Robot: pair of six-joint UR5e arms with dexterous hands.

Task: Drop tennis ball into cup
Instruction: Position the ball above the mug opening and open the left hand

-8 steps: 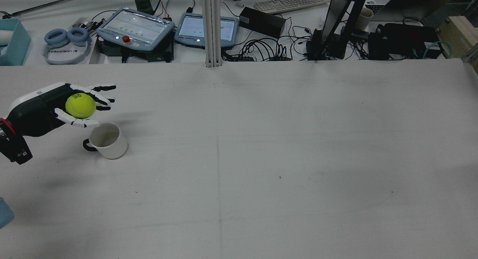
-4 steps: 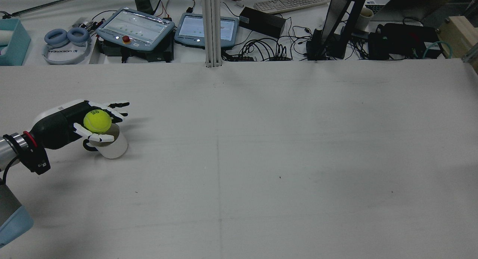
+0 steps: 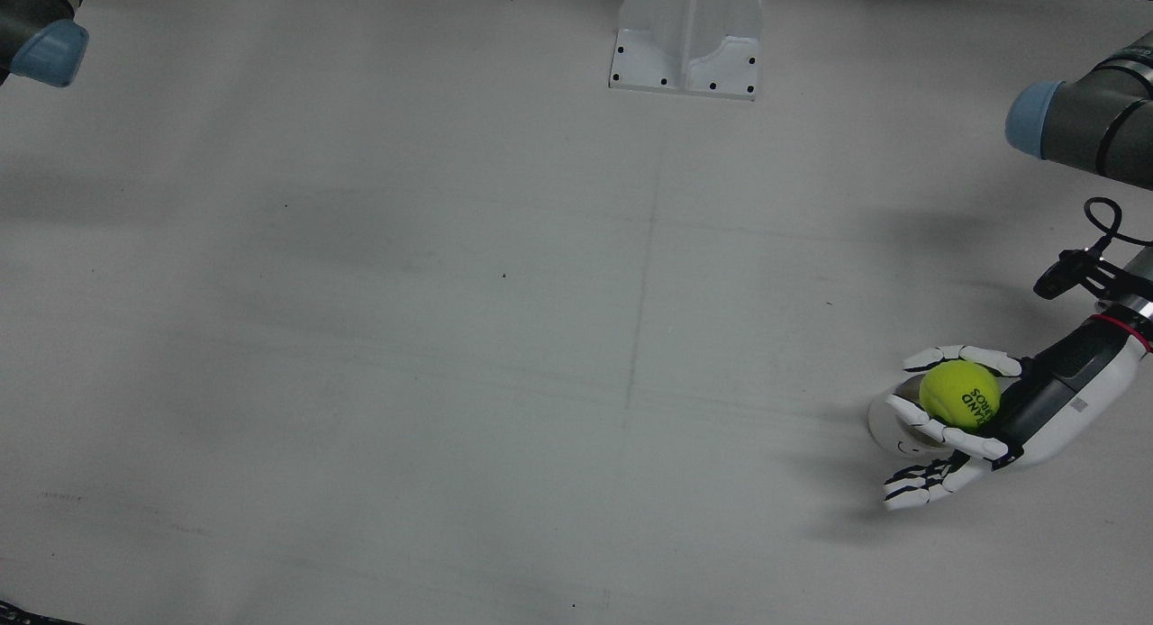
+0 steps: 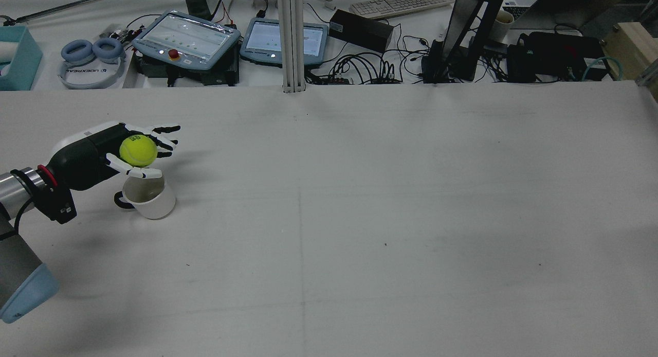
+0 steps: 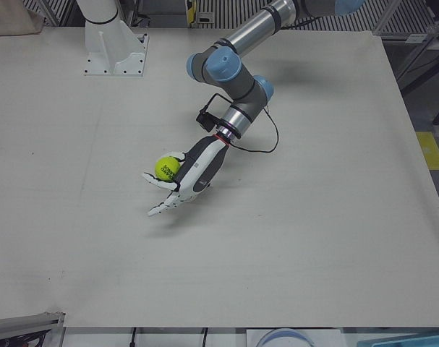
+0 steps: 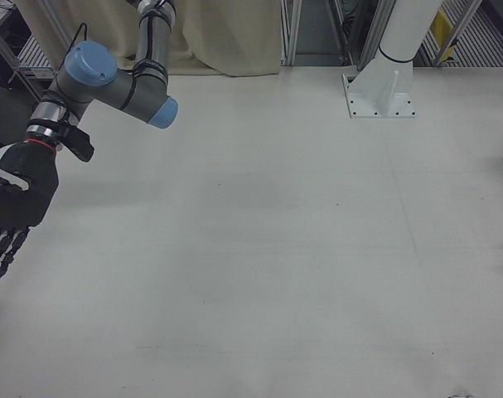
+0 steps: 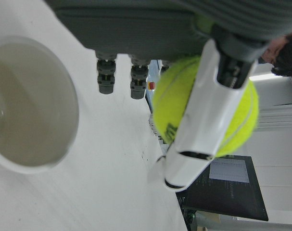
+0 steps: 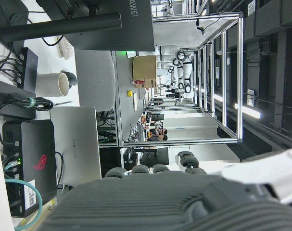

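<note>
Balls: one tennis ball (image 4: 138,151) | cups: one cup (image 4: 149,197) | left hand (image 4: 110,154) fingers grasping ball above cup

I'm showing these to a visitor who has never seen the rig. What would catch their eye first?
Most likely the bright yellow tennis ball, held in the left hand above a white cup near the table's left edge in the rear view. Next, the wide bare tabletop, with the right hand hanging idle and open at its far side. Behind the table sits a clutter of screens, cables and blue headphones.
</note>
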